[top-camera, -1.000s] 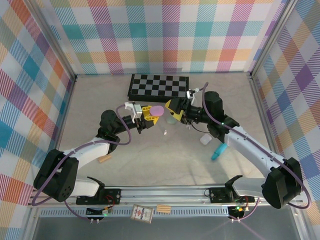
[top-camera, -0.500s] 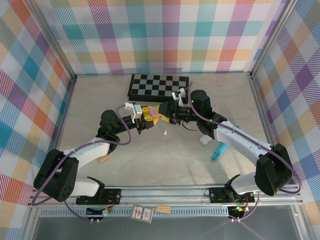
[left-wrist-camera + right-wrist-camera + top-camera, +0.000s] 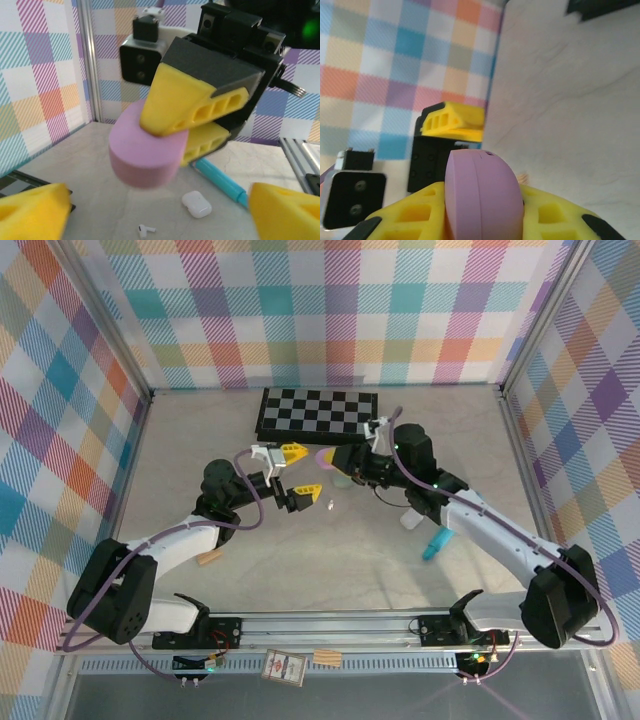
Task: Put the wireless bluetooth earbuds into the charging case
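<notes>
The pink charging case (image 3: 325, 455) hangs closed above the table's middle, and my right gripper (image 3: 337, 458) is shut on it. Up close the case (image 3: 482, 195) sits pinched between that gripper's yellow fingers (image 3: 405, 220), lid seam visible. My left gripper (image 3: 300, 472) stands open just left of the case, its fingers apart and touching nothing. In the left wrist view the case (image 3: 145, 150) floats in front of my open left gripper (image 3: 159, 214). One white earbud (image 3: 329, 504) lies on the table below; the same earbud (image 3: 145, 230) lies near a white case (image 3: 196, 204).
A white case (image 3: 411, 519) and a teal pen (image 3: 437, 542) lie right of centre. A pale green object (image 3: 343, 479) sits under the right gripper. A checkerboard (image 3: 318, 412) lies at the back, a tan cork block (image 3: 210, 559) at front left.
My left gripper has let go of the pink case and opened wide. My right gripper has closed on the case and now holds it alone, drawn slightly right.
</notes>
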Motion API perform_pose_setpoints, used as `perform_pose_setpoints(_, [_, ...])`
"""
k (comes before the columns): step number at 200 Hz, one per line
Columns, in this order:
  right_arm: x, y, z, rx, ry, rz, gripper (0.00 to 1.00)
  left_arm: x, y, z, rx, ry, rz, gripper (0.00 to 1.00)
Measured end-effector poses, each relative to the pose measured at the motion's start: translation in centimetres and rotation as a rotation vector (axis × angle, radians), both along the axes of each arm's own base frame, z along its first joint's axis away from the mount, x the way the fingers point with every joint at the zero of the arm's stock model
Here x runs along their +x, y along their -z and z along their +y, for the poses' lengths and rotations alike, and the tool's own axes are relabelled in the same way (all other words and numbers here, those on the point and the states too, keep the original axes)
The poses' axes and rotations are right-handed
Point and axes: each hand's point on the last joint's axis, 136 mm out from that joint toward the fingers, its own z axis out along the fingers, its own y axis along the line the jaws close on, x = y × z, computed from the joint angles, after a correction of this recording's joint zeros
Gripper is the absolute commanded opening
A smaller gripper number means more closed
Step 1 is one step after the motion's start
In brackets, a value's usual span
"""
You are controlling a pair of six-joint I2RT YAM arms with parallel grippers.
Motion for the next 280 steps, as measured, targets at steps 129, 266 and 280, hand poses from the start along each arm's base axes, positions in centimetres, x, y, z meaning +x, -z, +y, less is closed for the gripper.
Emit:
perform_pose_setpoints(129, [11.9, 21.7, -13.1, -0.502, 0.367, 0.294, 0.24, -2.8, 6.5, -4.4, 0.254, 0.012, 0.088, 1.00])
perform_pose_setpoints(266, [8.2, 17.2, -18.7, -0.849, 0.509, 0.156, 0.87, -2.0, 7.0, -5.6, 0.236, -0.004, 0.116, 1.00])
perform_pose_setpoints(280, [5.7, 17.2, -18.5, -0.894, 0.517, 0.153, 0.87, -2.0, 6.8, -5.6, 0.228, -0.005, 0.113, 1.00])
